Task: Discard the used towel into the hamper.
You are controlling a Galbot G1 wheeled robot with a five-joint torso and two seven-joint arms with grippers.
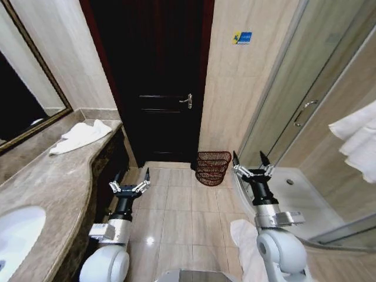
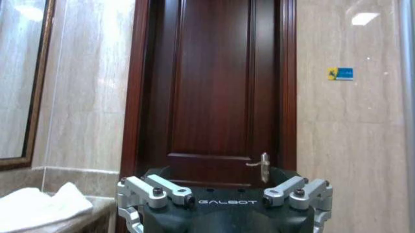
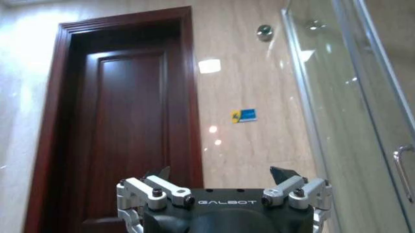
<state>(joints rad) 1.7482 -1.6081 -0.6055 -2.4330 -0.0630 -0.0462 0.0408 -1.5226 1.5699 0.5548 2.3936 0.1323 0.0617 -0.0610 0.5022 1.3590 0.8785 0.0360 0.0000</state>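
Head view: left gripper [image 1: 130,179] and right gripper [image 1: 252,163] are hovering over floor tiles, fingers spread wide, gripping nothing. Hamper [image 1: 212,167] is sitting just left of the right fingertips; towel [image 1: 80,136] is lying on the counter [image 1: 53,182]. Left wrist view: towel [image 2: 39,208] is lying beside the empty spread fingers. Right wrist view: spread fingers are facing the wall beside the door.

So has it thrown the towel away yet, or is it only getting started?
Only getting started. Nothing looks done: the hamper on the floor by the door looks empty, and a crumpled towel lies on the counter. Nothing is in hand: the left gripper and right gripper are open, empty and raised. Picking up and dropping the towel remain.
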